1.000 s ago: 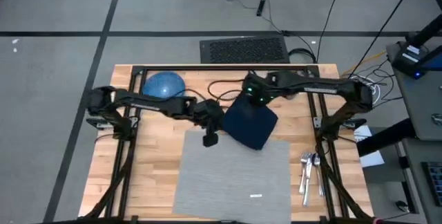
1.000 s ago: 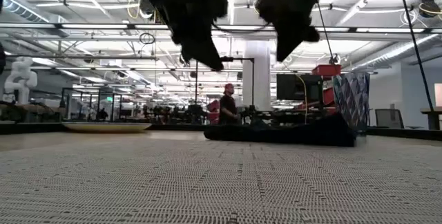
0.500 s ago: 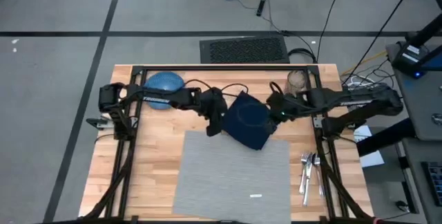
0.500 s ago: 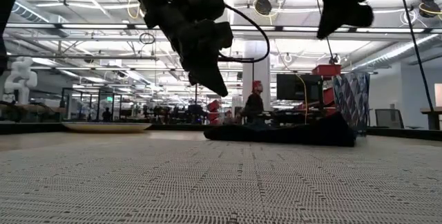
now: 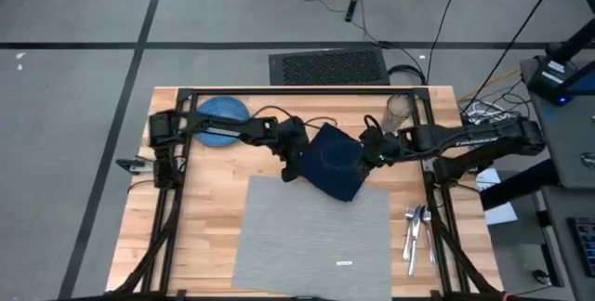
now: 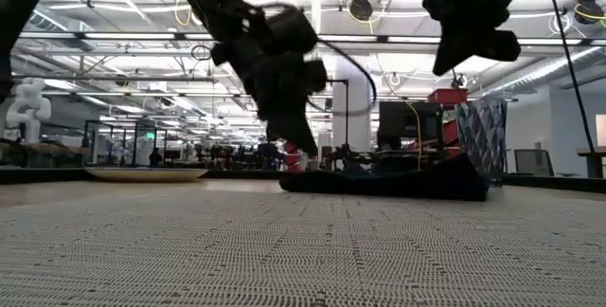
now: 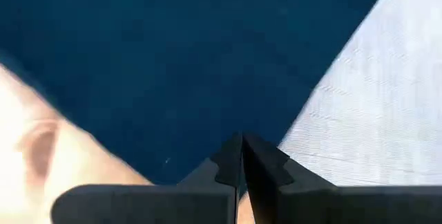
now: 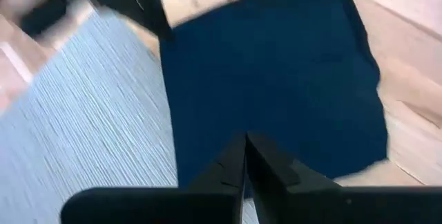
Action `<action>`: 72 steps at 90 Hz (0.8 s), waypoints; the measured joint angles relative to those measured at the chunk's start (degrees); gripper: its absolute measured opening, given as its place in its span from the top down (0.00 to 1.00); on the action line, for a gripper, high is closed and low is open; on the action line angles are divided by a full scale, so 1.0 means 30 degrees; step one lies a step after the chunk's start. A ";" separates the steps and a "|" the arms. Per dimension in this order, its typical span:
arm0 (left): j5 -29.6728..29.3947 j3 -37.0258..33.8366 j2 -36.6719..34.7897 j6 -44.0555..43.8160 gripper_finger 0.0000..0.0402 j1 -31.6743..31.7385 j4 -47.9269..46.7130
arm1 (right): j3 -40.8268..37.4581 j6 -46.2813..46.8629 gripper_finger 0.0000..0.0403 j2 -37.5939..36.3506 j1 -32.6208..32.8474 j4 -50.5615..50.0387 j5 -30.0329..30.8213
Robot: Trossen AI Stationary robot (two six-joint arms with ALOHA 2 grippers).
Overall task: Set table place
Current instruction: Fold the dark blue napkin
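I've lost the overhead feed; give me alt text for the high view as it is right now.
Both claws sit at the dark navy napkin, the left claw at its left edge and the right claw at its right edge. The napkin overlaps the far edge of the grey placemat on the wooden table; cutlery lies to the right.

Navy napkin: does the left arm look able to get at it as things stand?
Probably yes. The left gripper, fingers shut, hangs at the navy napkin's left edge with nothing between them; the right gripper is over its opposite side.
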 joint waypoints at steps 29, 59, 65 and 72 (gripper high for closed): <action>-0.2143 0.0231 0.0700 0.0439 1.00 0.0670 -0.3613 | 0.0000 0.0582 1.00 -0.0022 -0.0503 0.0122 -0.0011; -0.6324 0.0202 0.0197 0.0676 1.00 0.1821 -1.0213 | 0.0000 0.0422 1.00 -0.0022 -0.1228 0.0120 -0.0012; -0.8645 0.0187 -0.0098 0.0056 1.00 0.1980 -0.9883 | 0.0000 0.0248 1.00 -0.0022 -0.1386 0.0135 -0.0004; -1.0478 0.0117 -0.0334 -0.0653 1.00 0.2104 -0.8994 | 0.0000 0.0039 1.00 -0.0022 -0.1553 0.0209 -0.0004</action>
